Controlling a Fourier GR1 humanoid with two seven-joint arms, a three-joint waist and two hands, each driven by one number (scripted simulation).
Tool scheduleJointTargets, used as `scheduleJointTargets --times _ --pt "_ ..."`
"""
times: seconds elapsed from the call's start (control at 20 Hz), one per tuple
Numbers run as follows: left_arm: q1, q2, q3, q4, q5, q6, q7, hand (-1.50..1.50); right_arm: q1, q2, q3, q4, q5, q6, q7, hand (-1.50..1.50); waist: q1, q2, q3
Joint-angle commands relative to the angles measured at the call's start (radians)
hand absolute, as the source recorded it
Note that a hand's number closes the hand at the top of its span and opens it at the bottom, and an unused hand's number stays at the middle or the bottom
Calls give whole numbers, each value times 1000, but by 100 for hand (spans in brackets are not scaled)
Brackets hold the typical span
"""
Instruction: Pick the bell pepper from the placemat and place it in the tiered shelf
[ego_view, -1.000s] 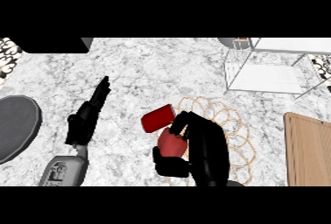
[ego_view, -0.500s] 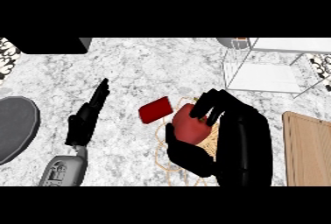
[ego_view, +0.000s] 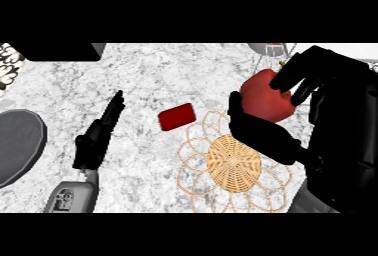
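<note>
Round red bell pepper (ego_view: 267, 97) clasped between curled fingers and thumb of black right hand (ego_view: 325, 115), woven round placemat (ego_view: 232, 162) nearer and to the left of it, left hand (ego_view: 100, 135) straight-fingered.

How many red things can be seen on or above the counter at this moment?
2: the bell pepper, held up in the right hand beyond the placemat, and a small red block lying on the counter left of the placemat. Others may be hidden behind the hand.

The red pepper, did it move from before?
Yes. The bell pepper, held in the right hand, has risen off the placemat, up and rightward toward the shelf.
</note>
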Motion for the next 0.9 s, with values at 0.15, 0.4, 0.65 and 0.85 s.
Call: scheduleJointTargets --times 0.15,0.4,0.65,0.85 --pt "-5 6 14 25 -5 8 -22 0 -137 -32 -182 27 -12 157 52 150 -2 2 0" --pt "61 -18 -24 -26 -8 2 -24 0 -236 -92 -314 165 -27 96 -42 150 7 2 1" --pt "-13 8 16 23 10 -13 -20 0 -322 -159 -378 234 -42 129 -76 150 3 3 0" --pt "41 5 -12 -66 -4 -10 12 0 -314 -232 -416 330 -74 98 -182 150 9 3 1"
